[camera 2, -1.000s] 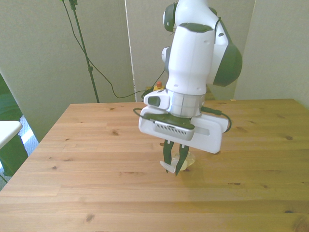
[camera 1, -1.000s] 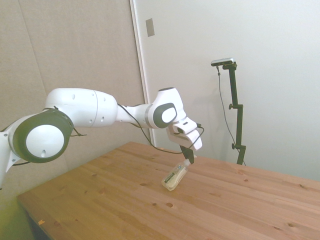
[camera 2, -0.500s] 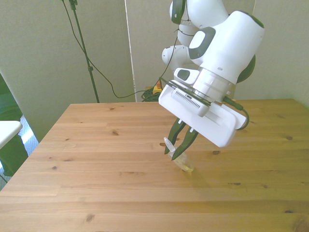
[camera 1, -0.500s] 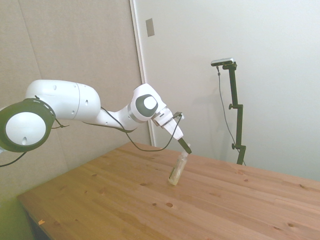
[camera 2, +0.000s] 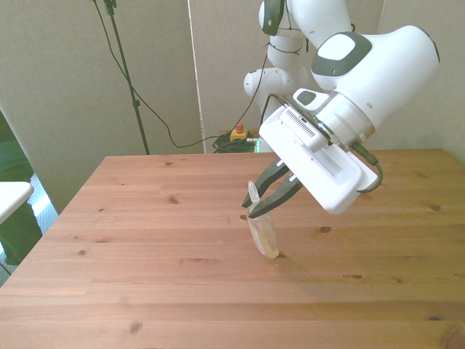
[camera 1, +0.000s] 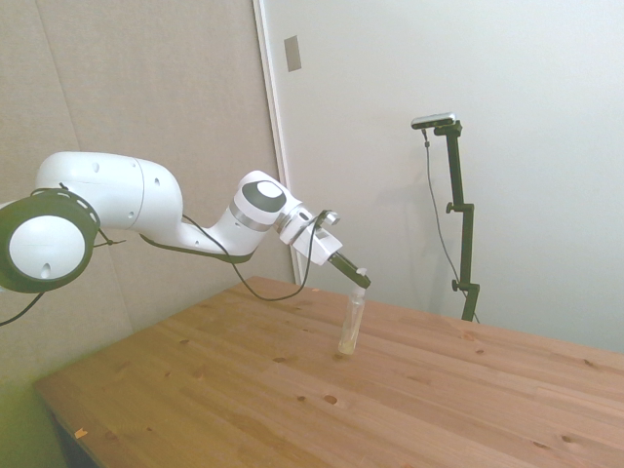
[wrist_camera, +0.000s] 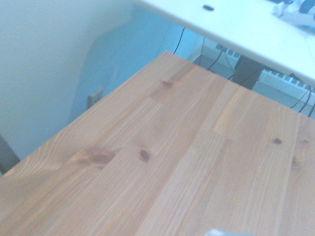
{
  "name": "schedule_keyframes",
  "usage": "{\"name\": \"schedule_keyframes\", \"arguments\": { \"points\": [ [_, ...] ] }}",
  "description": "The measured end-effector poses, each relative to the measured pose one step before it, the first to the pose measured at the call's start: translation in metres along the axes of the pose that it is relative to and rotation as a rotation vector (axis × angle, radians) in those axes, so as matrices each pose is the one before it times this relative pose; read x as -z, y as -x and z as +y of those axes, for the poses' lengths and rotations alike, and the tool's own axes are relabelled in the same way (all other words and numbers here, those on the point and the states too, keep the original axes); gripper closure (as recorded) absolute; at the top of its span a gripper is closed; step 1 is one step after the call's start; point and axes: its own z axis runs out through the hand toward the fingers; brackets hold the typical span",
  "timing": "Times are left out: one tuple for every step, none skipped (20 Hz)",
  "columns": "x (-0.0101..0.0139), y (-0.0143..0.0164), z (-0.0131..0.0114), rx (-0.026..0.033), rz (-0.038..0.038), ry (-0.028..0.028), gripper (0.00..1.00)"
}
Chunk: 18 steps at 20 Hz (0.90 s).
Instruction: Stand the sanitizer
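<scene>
The sanitizer [camera 1: 351, 322] is a slim clear bottle of pale yellowish gel, nearly upright with its base on the wooden table [camera 1: 244, 390]. In the front view the sanitizer [camera 2: 263, 234] leans a little, its top toward the front view's left. My gripper [camera 2: 256, 207] is shut on the bottle's white pump top, reaching in at a steep slant. From the side, the gripper [camera 1: 359, 280] holds that same top end. The wrist view shows bare table planks [wrist_camera: 187, 162] and a sliver of something pale at its edge.
A small red and yellow object [camera 2: 237, 131] and cables lie behind the table's far edge. A white surface [camera 2: 11, 196] juts in at the front view's left. A white desk [wrist_camera: 236, 29] appears beyond the table in the wrist view.
The gripper has swung up and tilted, raising the bottle's pump end. The sanitizer went from lying slanted to nearly upright on its base.
</scene>
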Motion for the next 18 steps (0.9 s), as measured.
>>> {"name": "schedule_keyframes", "arguments": {
  "points": [
    [0.00220, 0.00060, -0.00040, -0.02841, 0.02609, -0.01838, 1.00],
    [0.00196, 0.00089, 0.00000, -0.02361, 0.02538, -0.01562, 1.00],
    [0.00157, 0.00192, 0.00067, -0.01923, 0.02554, -0.01336, 1.00],
    [0.00090, 0.00339, 0.00115, -0.01592, 0.02378, -0.01365, 1.00],
    [0.00008, 0.00435, 0.00159, -0.01288, 0.02060, -0.01253, 1.00],
    [-0.00084, 0.00511, 0.00193, -0.01064, 0.01470, -0.01010, 1.00],
    [-0.00176, 0.00492, 0.00237, -0.01141, 0.01456, -0.00619, 1.00],
    [-0.00217, 0.00436, 0.00248, -0.01094, 0.01991, -0.00726, 1.00],
    [-0.00208, 0.00411, 0.00260, -0.00538, 0.02104, -0.00706, 1.00],
    [-0.00170, 0.00433, 0.00267, -0.00085, 0.01431, -0.00398, 1.00],
    [-0.00136, 0.00393, 0.00246, -0.00054, 0.01102, -0.00157, 1.00],
    [-0.00136, 0.00407, 0.00219, -0.00039, 0.01119, -0.00578, 1.00],
    [-0.00127, 0.00346, 0.00229, -0.00071, 0.01161, -0.00312, 1.00],
    [-0.00133, 0.00333, 0.00217, -0.00024, 0.00860, -0.00050, 1.00],
    [-0.00107, 0.00389, 0.00234, 0.00301, 0.00696, -0.00041, 1.00],
    [-0.00062, 0.00437, 0.00232, 0.00517, 0.00764, -0.00229, 1.00],
    [-0.00053, 0.00453, 0.00235, 0.00568, 0.00269, 0.00030, 1.00],
    [-0.00005, 0.00261, 0.00022, 0.00418, 0.00584, -0.00561, 1.00]
  ]
}}
